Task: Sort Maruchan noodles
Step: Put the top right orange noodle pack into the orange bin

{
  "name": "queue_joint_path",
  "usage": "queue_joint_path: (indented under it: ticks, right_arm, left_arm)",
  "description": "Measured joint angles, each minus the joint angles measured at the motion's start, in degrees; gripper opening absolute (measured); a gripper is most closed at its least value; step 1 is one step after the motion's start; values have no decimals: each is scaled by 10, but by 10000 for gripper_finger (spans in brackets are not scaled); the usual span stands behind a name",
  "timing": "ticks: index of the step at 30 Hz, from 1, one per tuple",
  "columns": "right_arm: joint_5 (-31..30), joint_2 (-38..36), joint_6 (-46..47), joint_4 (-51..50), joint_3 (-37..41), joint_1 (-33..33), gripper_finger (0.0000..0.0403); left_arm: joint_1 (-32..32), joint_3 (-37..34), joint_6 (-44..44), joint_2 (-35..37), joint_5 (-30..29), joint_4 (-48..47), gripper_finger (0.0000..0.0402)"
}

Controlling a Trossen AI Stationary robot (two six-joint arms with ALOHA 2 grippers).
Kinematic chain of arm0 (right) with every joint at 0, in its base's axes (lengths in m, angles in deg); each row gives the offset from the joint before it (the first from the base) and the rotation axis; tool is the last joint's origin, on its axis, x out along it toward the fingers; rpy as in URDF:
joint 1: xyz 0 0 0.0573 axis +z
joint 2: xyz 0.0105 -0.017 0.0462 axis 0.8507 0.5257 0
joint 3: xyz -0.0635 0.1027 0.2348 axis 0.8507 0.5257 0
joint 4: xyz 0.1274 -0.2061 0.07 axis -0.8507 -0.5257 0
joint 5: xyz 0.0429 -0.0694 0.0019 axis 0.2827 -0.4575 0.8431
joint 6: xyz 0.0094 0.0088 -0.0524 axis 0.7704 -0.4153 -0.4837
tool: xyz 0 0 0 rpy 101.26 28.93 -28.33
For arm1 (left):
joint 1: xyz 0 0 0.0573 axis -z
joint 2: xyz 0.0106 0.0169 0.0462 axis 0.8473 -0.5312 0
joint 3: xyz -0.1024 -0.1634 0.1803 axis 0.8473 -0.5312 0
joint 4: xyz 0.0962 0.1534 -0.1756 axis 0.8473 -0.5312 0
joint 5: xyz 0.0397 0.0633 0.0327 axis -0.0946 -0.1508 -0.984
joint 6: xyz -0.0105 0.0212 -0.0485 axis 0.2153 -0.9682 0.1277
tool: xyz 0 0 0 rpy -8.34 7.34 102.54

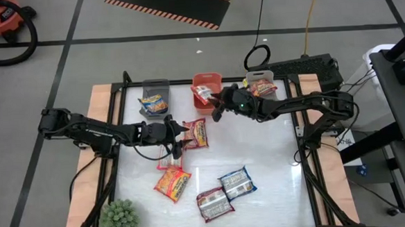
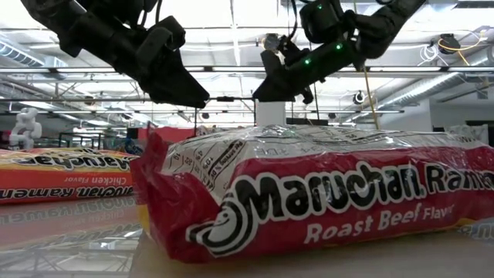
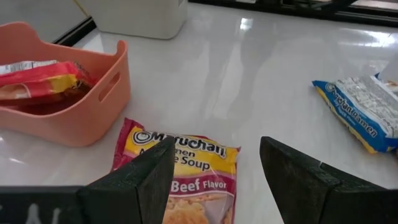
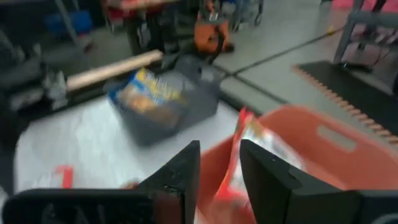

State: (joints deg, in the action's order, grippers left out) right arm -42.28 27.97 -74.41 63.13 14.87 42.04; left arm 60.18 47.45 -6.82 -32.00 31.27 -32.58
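Light, crinkly, slippery beef noodle packet (image 3: 177, 168) on bench (image 3: 261, 81): pinch edge; left gripper (image 3: 216, 174) wide, right gripper (image 4: 219, 163) narrow, empty

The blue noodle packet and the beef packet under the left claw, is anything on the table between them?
No. In the left wrist view, only bare white table lies between the blue packet and the beef packet.

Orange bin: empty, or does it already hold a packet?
Not empty. The orange bin holds a red-and-silver packet, seen in the high view and left wrist view.
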Motion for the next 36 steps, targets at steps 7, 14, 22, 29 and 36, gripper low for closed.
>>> queue_joint_path:
  ticks: [7, 14, 22, 29, 36]
  right_arm:
    - [62, 64, 1, 51, -14, -33, 30]
    - [61, 130, -5, 81, -37, -46, 11]
    - [118, 188, 2, 92, -47, -59, 2]
    - [106, 159, -26, -18, -46, -75, 1]
    - [102, 99, -40, -90, -45, -81, 1]
  left_arm:
    - [2, 0, 15, 0, 0, 5, 241]
    - [11, 0, 17, 0, 0, 1, 241]
    - [11, 0, 5, 0, 0, 14, 241]
    - [12, 0, -17, 0, 0, 6, 241]
    - [8, 0, -21, 0, -2, -16, 241]
